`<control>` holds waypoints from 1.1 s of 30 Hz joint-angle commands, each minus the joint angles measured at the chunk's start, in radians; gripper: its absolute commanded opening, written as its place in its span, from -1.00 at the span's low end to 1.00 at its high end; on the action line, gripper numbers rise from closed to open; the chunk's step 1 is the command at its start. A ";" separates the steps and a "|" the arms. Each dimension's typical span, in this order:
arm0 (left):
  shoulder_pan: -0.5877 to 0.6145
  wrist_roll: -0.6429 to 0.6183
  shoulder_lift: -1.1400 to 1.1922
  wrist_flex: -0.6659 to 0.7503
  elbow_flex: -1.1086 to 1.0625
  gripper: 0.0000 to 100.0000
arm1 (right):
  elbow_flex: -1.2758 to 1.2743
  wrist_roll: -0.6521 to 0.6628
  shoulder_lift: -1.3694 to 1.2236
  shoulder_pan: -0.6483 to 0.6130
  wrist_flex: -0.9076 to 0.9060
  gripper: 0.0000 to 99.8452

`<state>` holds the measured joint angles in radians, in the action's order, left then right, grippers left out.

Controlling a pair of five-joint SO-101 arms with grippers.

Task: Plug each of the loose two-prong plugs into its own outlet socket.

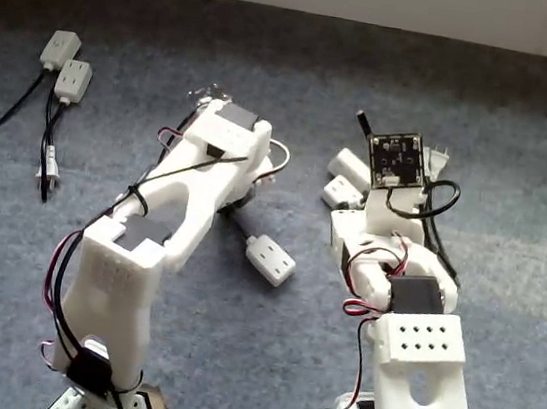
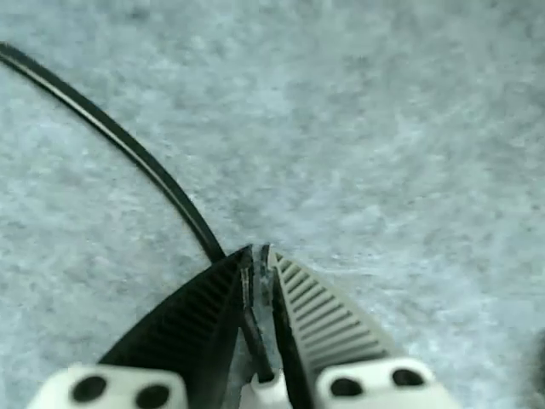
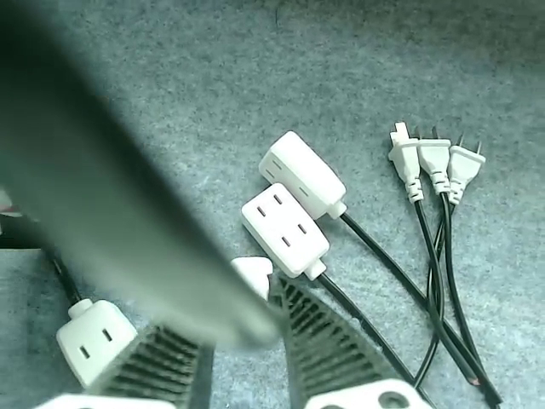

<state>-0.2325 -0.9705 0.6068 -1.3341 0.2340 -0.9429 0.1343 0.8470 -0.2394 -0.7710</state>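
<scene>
My left gripper [image 2: 260, 256] is shut on a thin black cord [image 2: 128, 145] that runs away over the grey carpet; in the high view this gripper [image 1: 209, 105] sits near the middle. A white outlet socket [image 1: 269, 259] lies beside the left arm. My right gripper [image 3: 247, 324] is nearly shut beside two white sockets [image 3: 285, 230] [image 3: 302, 175]. A small white piece [image 3: 253, 273] shows at its fingertips; whether it is gripped is unclear. A third socket [image 3: 94, 341] lies beside one finger. Three white two-prong plugs [image 3: 434, 158] lie side by side beyond, on black cords.
Two more white sockets [image 1: 60, 50] [image 1: 73, 80] with black cords lie at the far left of the carpet. A blurred grey band [image 3: 111, 213] close to the right wrist camera hides part of that view. Open carpet lies between the arms near the front.
</scene>
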 commanded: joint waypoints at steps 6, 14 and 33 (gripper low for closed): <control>0.113 0.008 -0.007 -0.158 0.025 -0.91 | -0.001 0.014 0.016 -0.047 0.024 -0.98; 0.257 0.009 -0.007 -0.183 0.027 -0.91 | -0.035 -0.087 0.015 -0.124 0.054 -0.98; 0.252 0.008 0.004 -0.227 0.130 -0.90 | -0.133 -0.091 0.013 -0.406 0.044 -0.98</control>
<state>0.0084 -0.9705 0.6222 -1.5643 0.3705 -1.0825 0.0269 0.8454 -0.6322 -0.7234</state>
